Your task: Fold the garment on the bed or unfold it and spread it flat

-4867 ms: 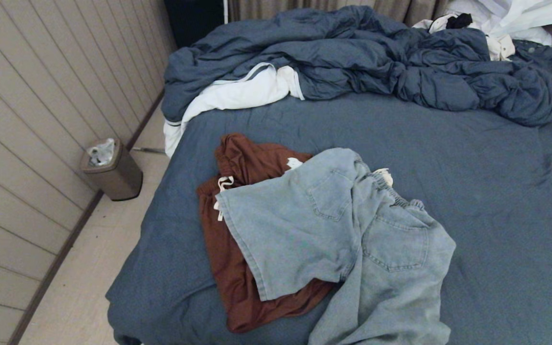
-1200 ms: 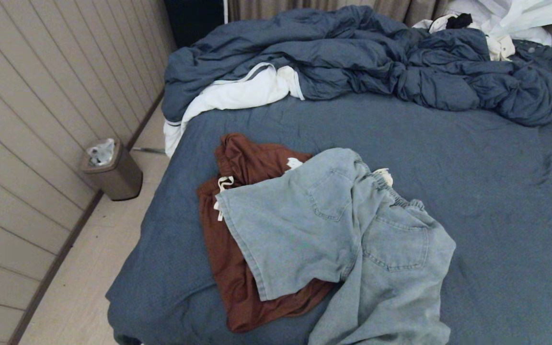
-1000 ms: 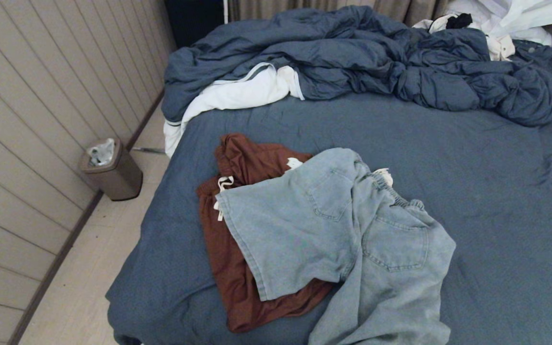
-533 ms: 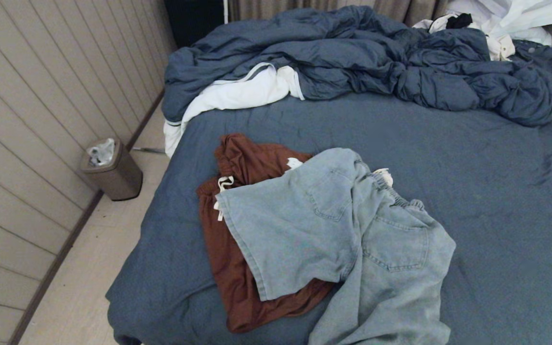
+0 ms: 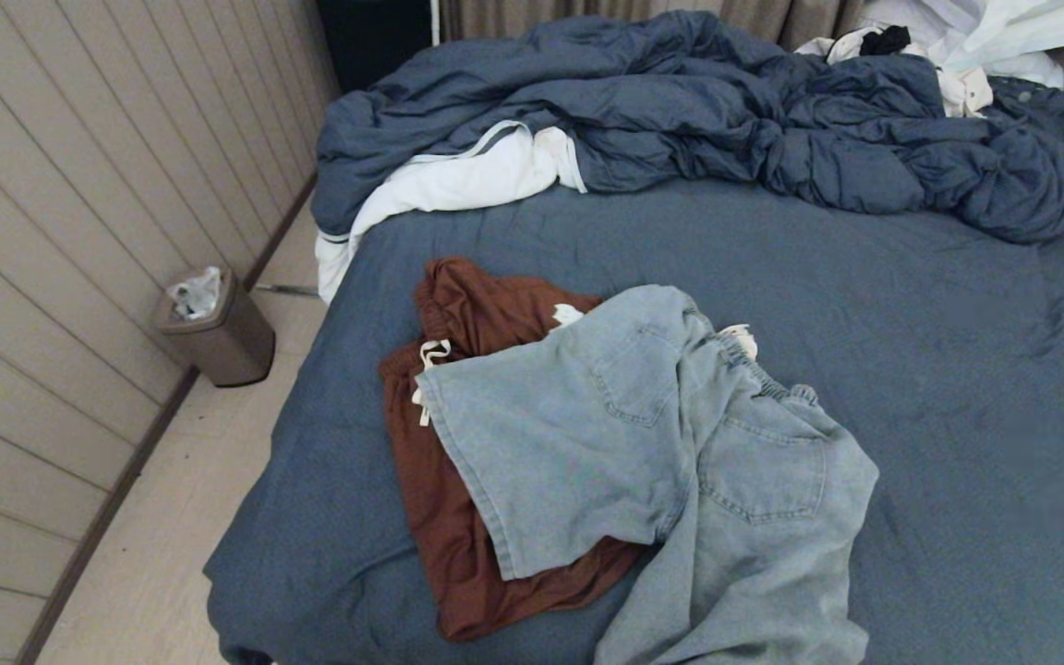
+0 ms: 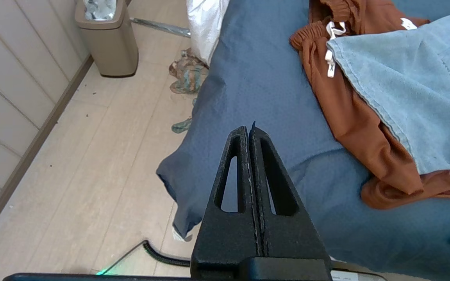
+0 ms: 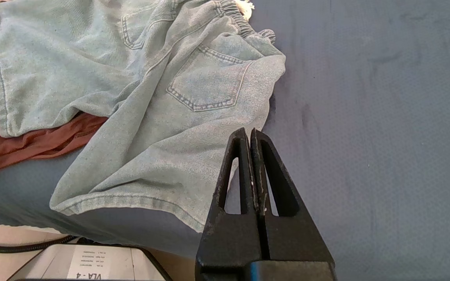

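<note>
Light-blue denim shorts point(image 5: 671, 462) lie rumpled, back pockets up, near the front of the bed point(image 5: 957, 388), partly over rust-brown shorts point(image 5: 458, 499) with a white drawstring. No gripper shows in the head view. In the left wrist view my left gripper point(image 6: 248, 130) is shut and empty, held above the sheet at the bed's near left corner, apart from the brown shorts point(image 6: 358, 125). In the right wrist view my right gripper point(image 7: 249, 133) is shut and empty, just off the right edge of the denim shorts point(image 7: 162, 101).
A bunched blue duvet point(image 5: 698, 111) with white lining fills the bed's far side, white clothes point(image 5: 985, 37) behind it. A bin point(image 5: 216, 328) stands on the floor by the panelled wall at left. A crumpled cloth point(image 6: 188, 74) and a black cable point(image 6: 158, 253) lie on the floor.
</note>
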